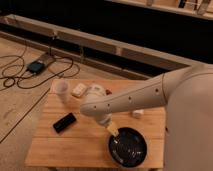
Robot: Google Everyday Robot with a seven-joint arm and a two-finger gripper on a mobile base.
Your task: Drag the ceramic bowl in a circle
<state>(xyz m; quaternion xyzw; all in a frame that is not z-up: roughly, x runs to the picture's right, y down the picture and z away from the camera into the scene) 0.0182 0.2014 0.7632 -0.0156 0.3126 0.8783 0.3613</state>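
The ceramic bowl (128,148), glossy black, round and shallow, sits on the wooden table (60,147) near its front right corner. My white arm reaches in from the right and bends down over the table's middle. The gripper (113,129) hangs at the bowl's upper-left rim, its pale yellowish fingertips pointing down at the edge. It stands open, and I see nothing held between the fingers. Whether the fingertips touch the rim I cannot tell.
A flat black slab (65,122) lies at the table's left. A translucent white cup (62,90) stands at the back left, with a small white item (79,90) beside it. A small white block (137,114) lies behind the bowl. Cables and a device (36,66) lie on the floor.
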